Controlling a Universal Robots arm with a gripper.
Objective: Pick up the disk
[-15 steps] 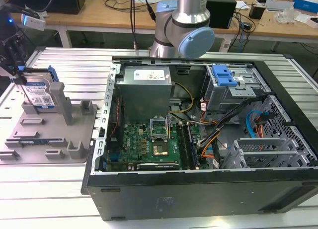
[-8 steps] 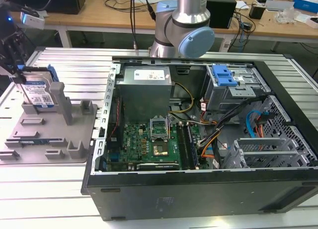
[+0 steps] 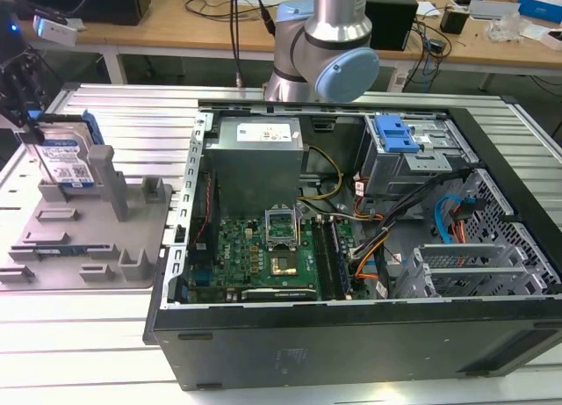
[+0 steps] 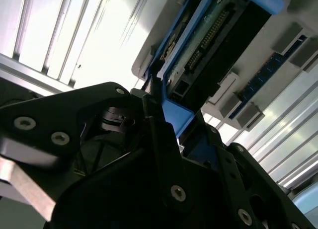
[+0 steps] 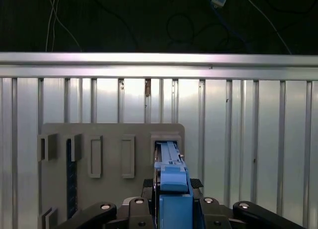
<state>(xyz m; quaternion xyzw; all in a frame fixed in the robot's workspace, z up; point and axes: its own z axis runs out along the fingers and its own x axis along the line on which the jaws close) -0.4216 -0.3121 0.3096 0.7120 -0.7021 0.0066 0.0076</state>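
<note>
- the disk (image 3: 68,162), a flat rectangular silver metal hard drive with a white-and-blue label and blue plastic side rails, stands on edge in the grey plastic holder (image 3: 88,238) with upright posts, at the exterior view's far left.
- the black gripper (image 3: 25,102) is at the disk's upper end. in both wrist views its fingers (image 5: 149,185) sit on either side of the blue rail (image 5: 171,177), clamped on the disk as far as can be judged.
- progress, as a judgement: the grasp looks made, but the disk's lower edge appears to sit in or just at its slot, so the lift out looks barely begun or not yet done.
- the holder rests on a ribbed silver aluminium table (image 3: 114,106). to its right in the exterior view lies an open black computer case (image 3: 369,335) with a green motherboard (image 3: 263,260), a grey power supply box (image 3: 259,150) and a blue plastic drive-bay bracket (image 3: 395,134).
- the silver and pale blue robot arm (image 3: 338,45) rises at the far side of the case.
- beyond stands a wooden workbench (image 3: 219,32) carrying cables and boxes.
</note>
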